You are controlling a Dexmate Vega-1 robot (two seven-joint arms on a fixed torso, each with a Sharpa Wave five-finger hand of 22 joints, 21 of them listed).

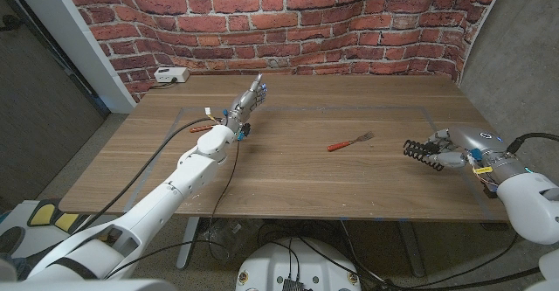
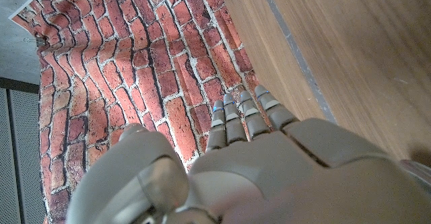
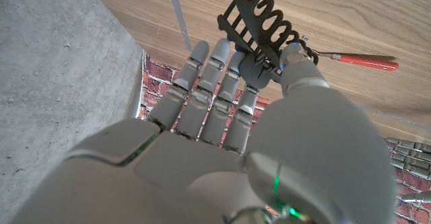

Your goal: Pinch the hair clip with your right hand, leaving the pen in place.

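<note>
Right wrist view: right hand (image 3: 229, 123) pinches black hair clip (image 3: 259, 25) at its hinge end, thumb against fingers, near the desk's right edge. Clip looks light, stiff plastic, toothed (likely slippery; grip the hinge end). Red-handled fork (image 1: 350, 142) lies mid-desk, apart; no pen seen. Left hand (image 1: 248, 100) open, fingers straight, toward the back-left, clear of the way.

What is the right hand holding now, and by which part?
The right hand holds the black hair clip, pinched at its handle end between thumb and fingers; its toothed end sticks out free. The left hand holds nothing.
</note>
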